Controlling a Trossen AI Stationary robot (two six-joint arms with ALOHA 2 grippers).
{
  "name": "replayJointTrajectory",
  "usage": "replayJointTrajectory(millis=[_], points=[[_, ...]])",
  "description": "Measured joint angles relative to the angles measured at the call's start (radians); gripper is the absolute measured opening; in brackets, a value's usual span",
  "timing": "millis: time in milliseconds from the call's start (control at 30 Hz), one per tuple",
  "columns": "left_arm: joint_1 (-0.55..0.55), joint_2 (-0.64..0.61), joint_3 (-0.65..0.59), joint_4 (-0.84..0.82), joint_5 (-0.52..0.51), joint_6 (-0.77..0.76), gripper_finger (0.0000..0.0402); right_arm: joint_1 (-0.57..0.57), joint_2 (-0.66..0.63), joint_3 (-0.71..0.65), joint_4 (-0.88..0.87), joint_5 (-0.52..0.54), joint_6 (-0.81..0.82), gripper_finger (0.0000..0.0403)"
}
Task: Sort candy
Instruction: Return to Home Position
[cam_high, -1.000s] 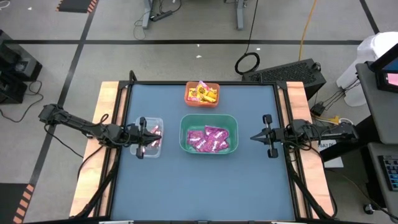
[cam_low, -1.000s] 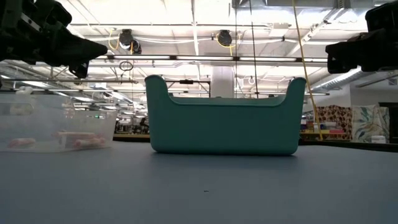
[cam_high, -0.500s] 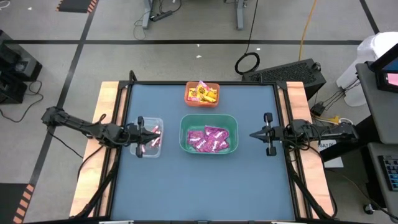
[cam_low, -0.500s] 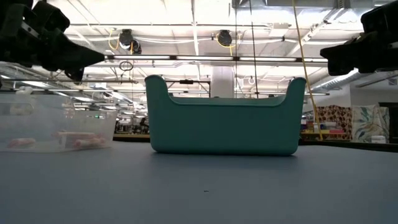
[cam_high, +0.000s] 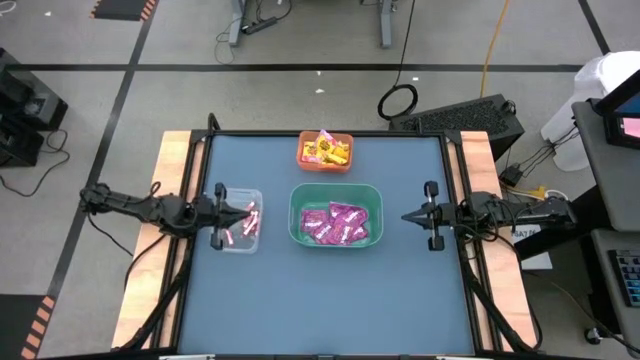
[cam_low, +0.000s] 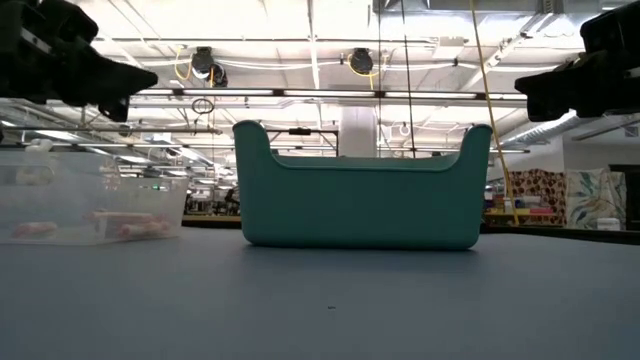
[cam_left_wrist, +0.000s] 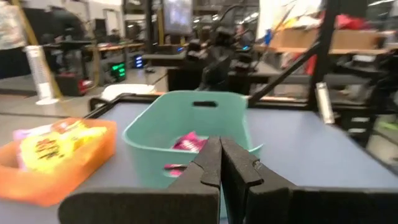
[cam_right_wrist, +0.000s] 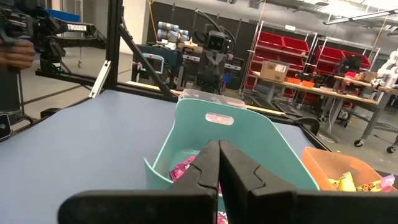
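Your left gripper (cam_high: 242, 208) is hovering over the clear bin (cam_high: 240, 244). Its two fingers (cam_left_wrist: 208, 165) are pressing tight together with nothing between them, and you are seeing that best in the left wrist view. Your right gripper (cam_high: 406, 217) is hanging over the bare table (cam_high: 330, 300), just beside the right end of the green bin (cam_high: 336, 244). It is squeezed closed too and is carrying nothing.

All the candy you are seeing is sitting in bins. The pink-white sticks (cam_high: 247, 224) are lying in the clear bin, right under the left gripper. The magenta packets (cam_high: 340, 222) are piling up in the green bin, between your two grippers. The yellow packets (cam_high: 326, 150) are resting in the orange bin (cam_high: 325, 167) at the far side of the table, well apart from both grippers. No loose piece is showing on the table.

The green bin is lying long-ways from one gripper toward the other, and both grippers are pointing at it. The right one is sitting nearer to it. I am guessing the sorting is finished, so the next move is just drawing each arm back, away from the bins. I am thinking the left one needs to go up first, because the clear bin's wall is sitting close below it.
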Motion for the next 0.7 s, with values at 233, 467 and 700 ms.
replayJointTrajectory(millis=[233,467,700], points=[[0.005,-0.029,0.0,-0.009,0.057,-0.009,0.0,0.0,0.0,0.0,0.0,0.0,0.0,0.0],[0.006,-0.044,0.0,-0.012,0.059,0.017,0.0,0.0,0.0,0.0,0.0,0.001,0.0,0.0],[0.017,-0.044,0.0,-0.016,0.082,0.018,0.0,0.0,0.0,0.0,0.0,0.001,0.0,0.0]])
